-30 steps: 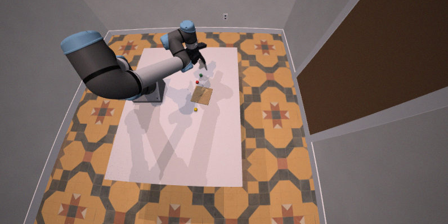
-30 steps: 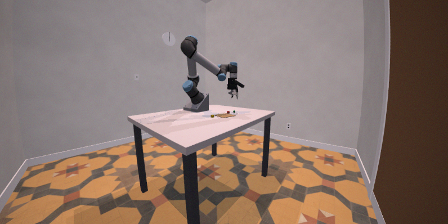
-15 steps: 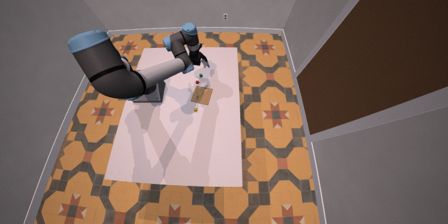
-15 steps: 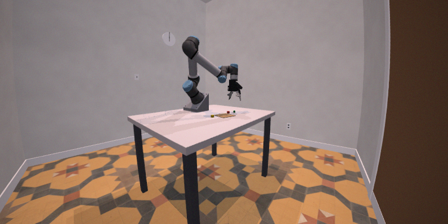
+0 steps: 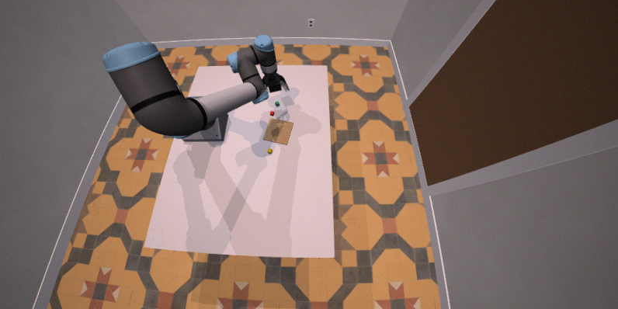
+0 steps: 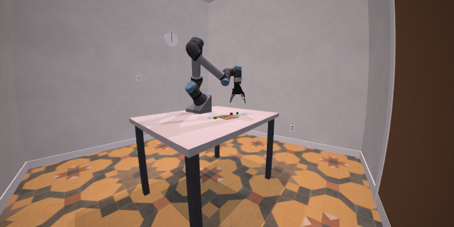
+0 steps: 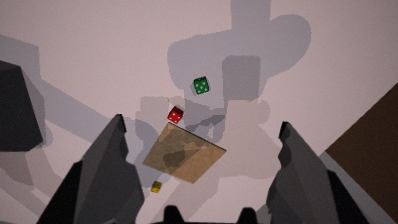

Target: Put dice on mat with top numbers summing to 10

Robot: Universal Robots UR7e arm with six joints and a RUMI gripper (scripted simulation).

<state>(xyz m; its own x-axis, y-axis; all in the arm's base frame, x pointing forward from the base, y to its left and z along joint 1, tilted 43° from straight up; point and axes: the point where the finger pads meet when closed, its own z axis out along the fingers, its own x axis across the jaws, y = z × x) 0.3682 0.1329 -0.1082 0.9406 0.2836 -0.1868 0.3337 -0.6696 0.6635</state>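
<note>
A brown square mat (image 5: 278, 131) lies on the white table; it also shows in the wrist view (image 7: 184, 157) and in the exterior view (image 6: 227, 117). A green die (image 5: 277, 103) (image 7: 201, 85) and a red die (image 5: 272, 112) (image 7: 175, 114) sit on the table off the mat, the red one close to a mat corner. A yellow die (image 5: 269, 151) (image 7: 156, 187) sits on the table on the mat's other side. My gripper (image 5: 276, 85) (image 6: 238, 98) is open and empty, well above the table near the green die.
The arm's base (image 5: 207, 131) is bolted to the table beside the mat. The table's edge (image 5: 329, 155) runs to the right of the dice. A patterned tile floor lies below.
</note>
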